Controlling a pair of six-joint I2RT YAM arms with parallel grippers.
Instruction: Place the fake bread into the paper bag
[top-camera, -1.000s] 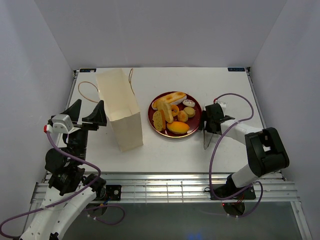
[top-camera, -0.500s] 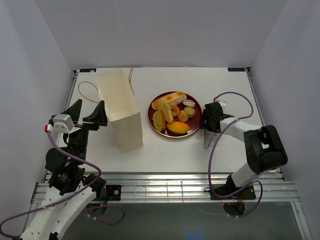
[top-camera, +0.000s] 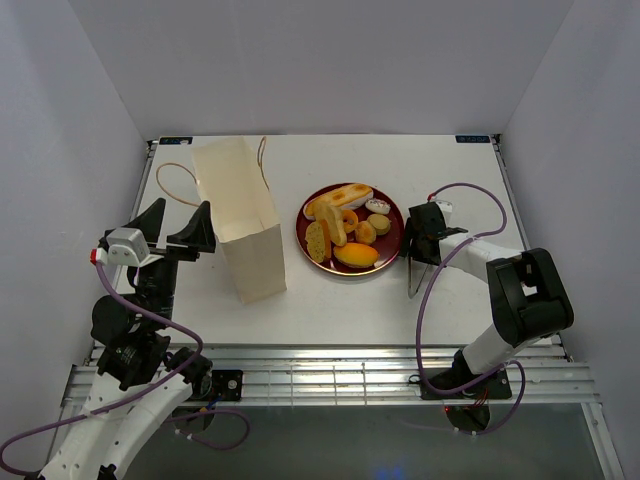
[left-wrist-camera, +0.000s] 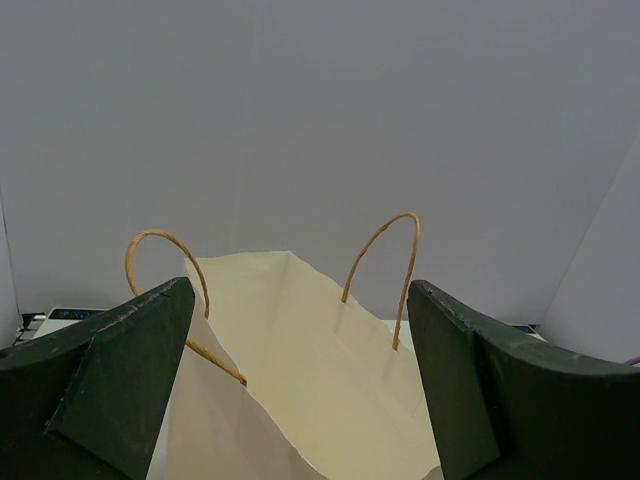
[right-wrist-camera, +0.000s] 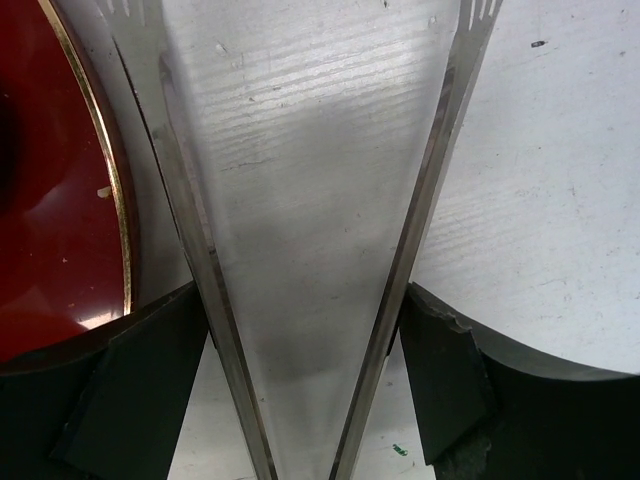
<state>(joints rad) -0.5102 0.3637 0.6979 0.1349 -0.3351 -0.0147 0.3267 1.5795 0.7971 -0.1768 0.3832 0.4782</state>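
The right gripper (right-wrist-camera: 300, 345) has its fingers pressed against both arms of the metal tongs (right-wrist-camera: 195, 240). The tongs are still spread and lie right of centre beside the red plate (top-camera: 301, 232). That arm reaches in low from the lower right. The left gripper (left-wrist-camera: 300, 380) gapes wide and empty, facing the paper bag (top-camera: 245, 225) at left of centre. The bread (top-camera: 345, 228) sits on the plate.

You have the paper bag (top-camera: 243, 222) standing on the left half of the table (top-camera: 350, 310), with the plate (top-camera: 398, 240) just to its right. The fake bread (top-camera: 345, 230) lies piled on the plate. The tongs (top-camera: 411, 278) lie just beside the plate's right edge.
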